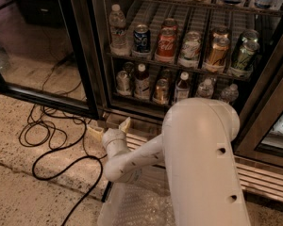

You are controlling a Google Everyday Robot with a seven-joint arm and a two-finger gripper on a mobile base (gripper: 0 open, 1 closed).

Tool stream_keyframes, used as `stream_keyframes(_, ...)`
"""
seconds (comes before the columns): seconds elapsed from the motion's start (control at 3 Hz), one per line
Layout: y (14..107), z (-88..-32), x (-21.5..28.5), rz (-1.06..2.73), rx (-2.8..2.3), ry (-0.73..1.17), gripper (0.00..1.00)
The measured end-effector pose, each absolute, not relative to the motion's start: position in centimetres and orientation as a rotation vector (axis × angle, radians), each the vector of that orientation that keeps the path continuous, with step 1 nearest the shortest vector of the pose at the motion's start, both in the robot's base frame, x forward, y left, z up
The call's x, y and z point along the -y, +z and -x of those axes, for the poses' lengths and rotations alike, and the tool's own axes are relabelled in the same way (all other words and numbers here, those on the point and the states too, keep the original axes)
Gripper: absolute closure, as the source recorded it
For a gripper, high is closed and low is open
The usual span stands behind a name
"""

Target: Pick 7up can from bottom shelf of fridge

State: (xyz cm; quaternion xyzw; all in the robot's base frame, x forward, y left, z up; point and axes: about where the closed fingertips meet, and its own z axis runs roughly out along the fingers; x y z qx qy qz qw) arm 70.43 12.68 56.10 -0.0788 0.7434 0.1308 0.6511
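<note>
The fridge (96, 55) stands open in front of me. The 7up can (123, 81), small and silvery, stands at the left end of the bottom shelf (146, 99), beside a dark bottle (141, 81) and a gold-amber can (161, 90). My gripper (110, 127) is low in front of the fridge base, below and slightly left of the 7up can and clear of the shelf. Its two beige fingers (95, 132) are spread apart and hold nothing. My white arm (203, 149) fills the lower right.
The open glass door (37, 55) stands to the left. Black cables (52, 140) loop on the speckled floor. The rack above holds a water bottle (117, 25), a blue can (141, 37), a Coke can (166, 44) and more cans. Small bottles (205, 87) fill the shelf's right side.
</note>
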Motion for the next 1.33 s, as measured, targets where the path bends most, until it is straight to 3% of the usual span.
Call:
stream_keyframes(0.33, 56.4, -71.8, -13.4, 0.134, -1.647, 0.262, 0.00)
stream_keyframes(1.0, 56.8, -73.7, -12.9, 0.080, -1.603, 0.182, 0.25)
stream_keyframes(1.33, 56.6, -74.8, -12.2, 0.066, -1.595, 0.141, 0.26)
